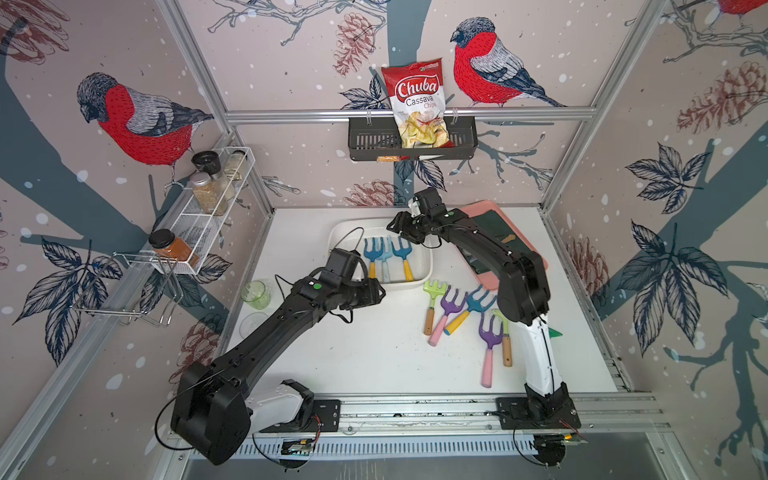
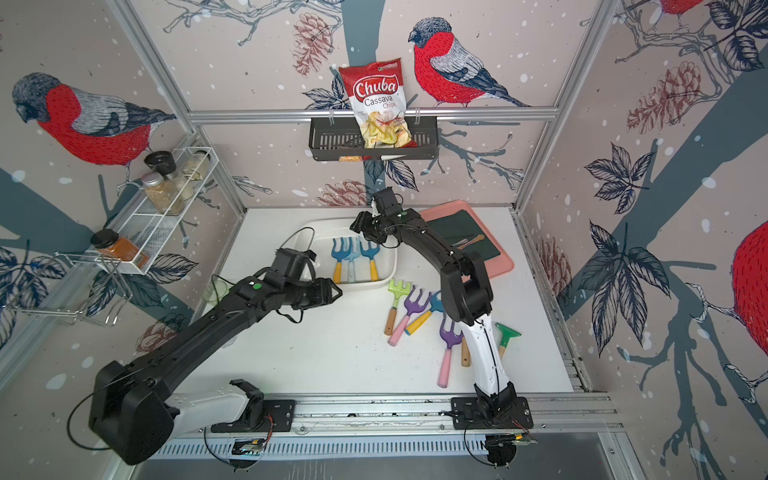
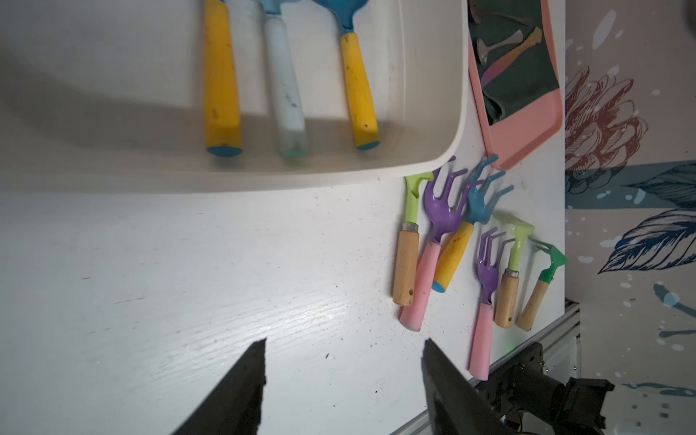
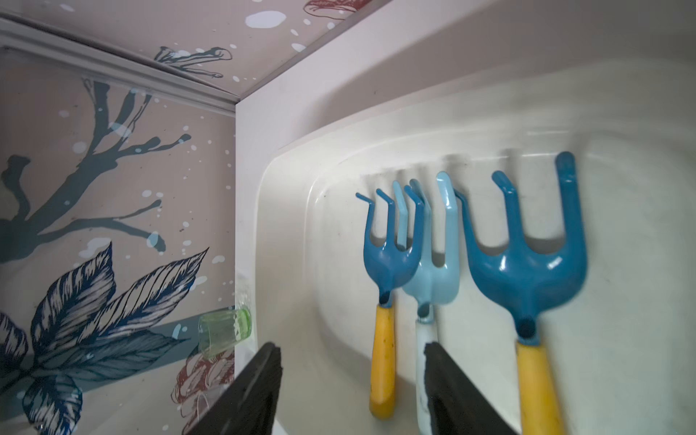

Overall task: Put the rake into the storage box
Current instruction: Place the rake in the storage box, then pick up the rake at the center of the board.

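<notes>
You are looking at three rakes lying side by side inside the white, glossy, shallow storage box (image 1: 344, 237) (image 2: 388, 266), just above the middle of both top views. A blue metal rake with a yellow handle (image 1: 371, 254) (image 4: 388, 263) is lying at the left. A pale blue rake with a whitish handle (image 1: 385, 259) (image 4: 437, 278) is lying in the middle, and a second blue rake (image 1: 404, 255) (image 4: 527, 271), also yellow-handled, at the right. All are pointing their tines toward the back wall, and the left rake's head is overlapping the pale one's.

Your right gripper (image 1: 397, 229) (image 4: 352, 350) is hovering over the box's far right corner, and its jaws are standing apart with nothing between them. Your left gripper (image 1: 378, 291) (image 3: 344, 342) is hanging by the box's near edge over the white tabletop (image 1: 374, 353), jaws likewise parted and empty.

Lower right of the box, six more rakes are lying loose:
- a light green rake with a wooden handle (image 1: 432, 299)
- a purple rake with a pink handle (image 1: 451, 301)
- a third blue rake (image 1: 478, 301)
- a second purple rake (image 1: 487, 365)
- a second light green rake (image 1: 507, 349)
- a dark green rake (image 2: 508, 334)

Right of the box, a flat pink tray (image 2: 503, 257) is carrying a dark green cloth (image 2: 453, 228) with small utensils on it. At upper centre, a black slotted basket (image 1: 365, 141) is holding a red-and-white bag (image 1: 415, 104) reading "Chuba Cassava Chips". At the left, a white wire rack (image 1: 195, 232) is holding spice jars whose labels are too small to read. Below the rack, a green glass cup (image 1: 254, 294) is standing on the table.
</notes>
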Robot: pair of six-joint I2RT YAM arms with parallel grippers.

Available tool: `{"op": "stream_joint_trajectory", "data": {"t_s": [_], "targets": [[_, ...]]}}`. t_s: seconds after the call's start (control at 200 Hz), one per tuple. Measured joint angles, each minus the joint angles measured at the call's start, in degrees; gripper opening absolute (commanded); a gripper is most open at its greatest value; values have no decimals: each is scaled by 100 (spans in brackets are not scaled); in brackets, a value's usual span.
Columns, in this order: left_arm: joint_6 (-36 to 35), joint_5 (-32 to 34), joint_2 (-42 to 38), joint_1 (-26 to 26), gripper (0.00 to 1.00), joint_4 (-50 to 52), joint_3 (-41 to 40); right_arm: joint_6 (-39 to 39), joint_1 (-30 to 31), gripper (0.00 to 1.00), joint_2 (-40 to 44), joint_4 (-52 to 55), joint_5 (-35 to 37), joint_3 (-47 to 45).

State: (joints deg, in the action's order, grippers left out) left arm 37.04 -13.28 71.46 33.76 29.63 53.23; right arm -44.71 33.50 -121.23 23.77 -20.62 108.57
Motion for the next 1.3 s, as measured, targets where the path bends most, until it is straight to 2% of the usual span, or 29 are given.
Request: {"op": "stream_joint_trajectory", "data": {"t_s": [0.12,0.26,0.435,0.595,0.88,1.051,1.301], "targets": [[262,634,533,857,66,-262,96,107,-337,64,1335,-286,199,-1631],[361,1296,1480,1567,65,-367,588,103,-828,64,2712,-520,304,-3432],[356,1641,2391,2048,61,-448,1250,87,-1231,65,3692,-732,243,-4642],[319,1803,3064,2186,54,-319,1687,85,-1526,64,4094,-789,173,-5143],[232,1836,3792,2304,45,-157,2146,129,-1899,64,4363,-872,-70,-5431],[195,1919,4197,2352,29,0,2365,129,-1980,65,4437,-905,-153,-5604],[205,1950,4330,2374,16,52,2426,133,-2072,64,4437,-997,-271,-5665]]}}
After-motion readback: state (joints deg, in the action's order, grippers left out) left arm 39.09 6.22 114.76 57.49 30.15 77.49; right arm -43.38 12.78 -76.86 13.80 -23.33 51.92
